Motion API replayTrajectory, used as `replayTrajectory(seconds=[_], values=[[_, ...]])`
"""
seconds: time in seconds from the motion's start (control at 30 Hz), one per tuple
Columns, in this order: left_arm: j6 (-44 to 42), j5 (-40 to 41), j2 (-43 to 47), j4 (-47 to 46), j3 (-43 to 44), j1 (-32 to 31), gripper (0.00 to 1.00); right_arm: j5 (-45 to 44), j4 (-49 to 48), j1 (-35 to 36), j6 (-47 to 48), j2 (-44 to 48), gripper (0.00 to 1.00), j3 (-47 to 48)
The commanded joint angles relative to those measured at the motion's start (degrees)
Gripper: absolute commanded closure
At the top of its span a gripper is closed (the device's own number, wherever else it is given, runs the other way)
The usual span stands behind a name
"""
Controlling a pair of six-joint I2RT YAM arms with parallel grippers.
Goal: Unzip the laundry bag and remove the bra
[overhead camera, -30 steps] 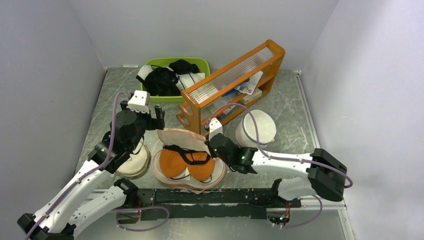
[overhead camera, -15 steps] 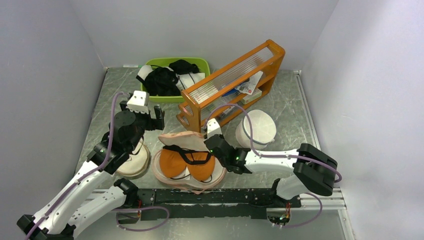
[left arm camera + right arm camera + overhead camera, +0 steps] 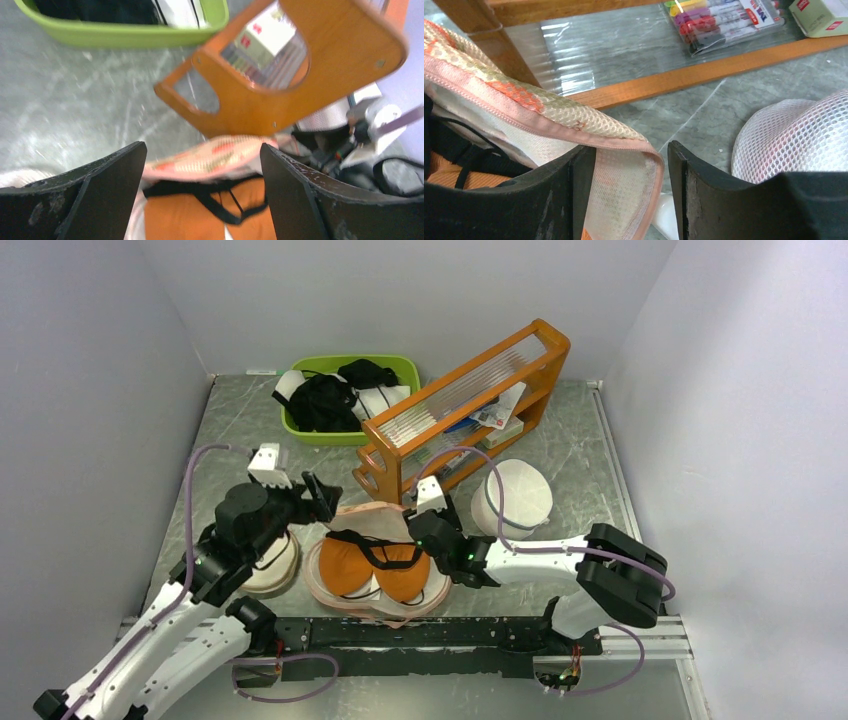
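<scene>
The laundry bag (image 3: 365, 517) lies unzipped at the near middle of the table, its peach printed lid standing up at the back. Inside, the orange bra (image 3: 350, 565) with black straps lies uncovered. My right gripper (image 3: 418, 523) is at the lid's right end. In the right wrist view its jaws (image 3: 631, 195) stand open, with the lid's pink zipper rim (image 3: 624, 145) hanging loose between them against the left finger. My left gripper (image 3: 322, 495) hovers open at the lid's left end. Through its wide jaws (image 3: 202, 190) the left wrist view shows the lid (image 3: 215, 157) and the bra (image 3: 200, 220) below.
A round beige pouch (image 3: 265, 562) sits under my left arm. A white cylindrical mesh bag (image 3: 512, 496) stands right of the right gripper. Close behind the laundry bag is an orange wooden rack (image 3: 460, 400), with a green bin (image 3: 345, 398) of black clothes at the back.
My right gripper has opened and let go of the lid's rim. My left gripper has swung down and to the right, toward the lid's left end.
</scene>
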State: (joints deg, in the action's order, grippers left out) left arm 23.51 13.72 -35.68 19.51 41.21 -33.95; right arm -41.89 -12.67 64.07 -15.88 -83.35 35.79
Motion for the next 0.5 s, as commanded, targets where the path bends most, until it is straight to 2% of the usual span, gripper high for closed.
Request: replayTrajectory(seconds=[0.0, 0.07, 0.13, 0.27, 0.47], values=[[15.9, -10.3, 4.0, 4.9, -6.6, 0.4, 0.10, -4.9, -3.9, -0.3, 0.0, -0.8, 0.45, 0.0], [18.1, -12.7, 4.7, 4.5, -9.2, 0.4, 0.17, -4.4, -5.6, -0.4, 1.3, -1.2, 0.45, -0.4], [19.5, -14.1, 4.3, 3.6, -10.9, 0.4, 0.19, -3.3, -7.0, -0.4, 2.1, -1.7, 0.45, -0.5], [20.1, -17.7, -0.8, -3.4, -12.9, 0.4, 0.31, -2.8, -8.6, -0.4, 2.1, -2.2, 0.45, -1.2], [20.8, -13.1, -10.8, -13.1, -12.7, 0.4, 0.33, -7.8, -15.0, -0.5, 4.9, -3.3, 0.45, -4.2]])
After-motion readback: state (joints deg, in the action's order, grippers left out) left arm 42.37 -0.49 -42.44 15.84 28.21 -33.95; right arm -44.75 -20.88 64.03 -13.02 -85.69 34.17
